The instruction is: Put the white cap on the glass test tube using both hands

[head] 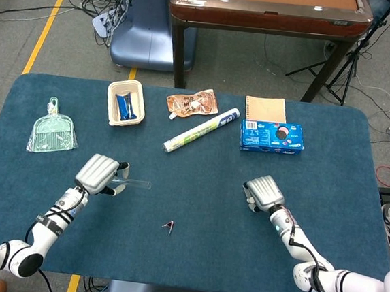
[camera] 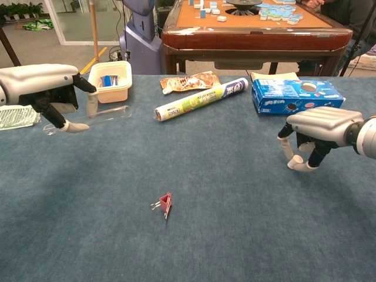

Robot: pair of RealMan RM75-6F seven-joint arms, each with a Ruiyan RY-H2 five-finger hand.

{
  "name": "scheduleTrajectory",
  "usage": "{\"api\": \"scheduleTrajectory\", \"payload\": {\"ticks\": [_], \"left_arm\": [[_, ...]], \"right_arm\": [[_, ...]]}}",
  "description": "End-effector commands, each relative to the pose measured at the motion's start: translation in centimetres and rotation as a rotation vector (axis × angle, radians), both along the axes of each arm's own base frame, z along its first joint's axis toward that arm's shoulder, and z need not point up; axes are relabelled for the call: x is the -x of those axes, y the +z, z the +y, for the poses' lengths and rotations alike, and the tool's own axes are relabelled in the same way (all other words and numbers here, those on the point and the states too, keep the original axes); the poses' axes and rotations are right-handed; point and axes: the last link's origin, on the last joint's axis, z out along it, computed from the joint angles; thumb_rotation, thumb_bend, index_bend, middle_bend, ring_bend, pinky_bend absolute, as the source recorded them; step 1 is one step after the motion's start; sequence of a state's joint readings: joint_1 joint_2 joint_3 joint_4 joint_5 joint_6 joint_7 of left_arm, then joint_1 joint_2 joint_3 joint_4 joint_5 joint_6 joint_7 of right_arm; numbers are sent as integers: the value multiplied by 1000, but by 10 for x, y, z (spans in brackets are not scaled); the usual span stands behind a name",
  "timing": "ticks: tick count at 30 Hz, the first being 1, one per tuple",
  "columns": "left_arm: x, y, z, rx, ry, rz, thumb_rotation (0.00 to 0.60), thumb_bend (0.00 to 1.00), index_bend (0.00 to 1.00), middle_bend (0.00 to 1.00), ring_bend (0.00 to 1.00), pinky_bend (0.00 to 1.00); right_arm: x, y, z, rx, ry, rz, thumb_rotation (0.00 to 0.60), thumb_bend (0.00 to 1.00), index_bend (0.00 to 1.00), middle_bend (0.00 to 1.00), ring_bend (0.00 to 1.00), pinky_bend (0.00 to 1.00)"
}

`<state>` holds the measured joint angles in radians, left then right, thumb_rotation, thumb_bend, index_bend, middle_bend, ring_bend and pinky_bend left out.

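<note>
The glass test tube [camera: 104, 114] lies almost level at the left and sticks out to the right of my left hand [camera: 44, 87], which pinches it between thumb and a finger. From the head view the test tube [head: 136, 180] pokes out from under the left hand [head: 100, 172]. At the right, the small white cap [camera: 298, 160] sits down at the cloth, pinched between the thumb and a finger of my right hand [camera: 320, 124]. In the head view the right hand [head: 265, 192] hides the cap.
A small red binder clip [camera: 165, 204] lies between the hands. Along the far side are a cream tray [camera: 111, 82], a snack bag [camera: 188, 81], a foil roll [camera: 201, 98], a blue box [camera: 296, 95] and a notebook [head: 265, 108]. A green dustpan [head: 52, 133] lies far left.
</note>
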<state>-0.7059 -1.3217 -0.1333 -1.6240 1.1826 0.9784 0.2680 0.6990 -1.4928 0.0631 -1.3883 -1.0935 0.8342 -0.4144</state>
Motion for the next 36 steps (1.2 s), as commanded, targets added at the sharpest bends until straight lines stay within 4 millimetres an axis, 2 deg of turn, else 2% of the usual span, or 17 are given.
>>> {"api": "scheduleTrajectory", "payload": {"ticks": [1, 6, 11, 18, 21, 28, 36], "left_arm": [[0, 1, 2, 1, 4, -4, 600, 259, 584, 1000, 996, 1000], [-3, 3, 10, 14, 29, -47, 600, 258, 587, 1000, 996, 1000], [-11, 0, 15, 45, 48, -118, 600, 258, 588, 1000, 996, 1000], [-27, -10, 19, 103, 73, -225, 600, 259, 588, 1000, 996, 1000], [-34, -14, 19, 128, 81, -265, 600, 258, 589, 1000, 996, 1000], [-49, -22, 17, 179, 90, -355, 600, 259, 595, 1000, 996, 1000], [-61, -31, 18, 216, 109, -423, 600, 259, 600, 1000, 996, 1000]], "right_arm": [[-6, 9, 1, 12, 5, -41, 600, 340, 651, 1000, 1000, 1000], [-29, 35, 5, 22, 33, -153, 600, 348, 692, 1000, 1000, 1000], [-69, 70, 6, 33, 109, -276, 600, 361, 702, 1000, 1000, 1000], [-115, 101, -1, 29, 160, -419, 600, 369, 711, 1000, 1000, 1000], [-127, 104, -3, 25, 176, -455, 600, 369, 714, 1000, 1000, 1000], [-154, 99, -7, -22, 195, -520, 600, 370, 717, 1000, 1000, 1000], [-173, 89, -10, -43, 216, -541, 600, 370, 723, 1000, 1000, 1000]]}}
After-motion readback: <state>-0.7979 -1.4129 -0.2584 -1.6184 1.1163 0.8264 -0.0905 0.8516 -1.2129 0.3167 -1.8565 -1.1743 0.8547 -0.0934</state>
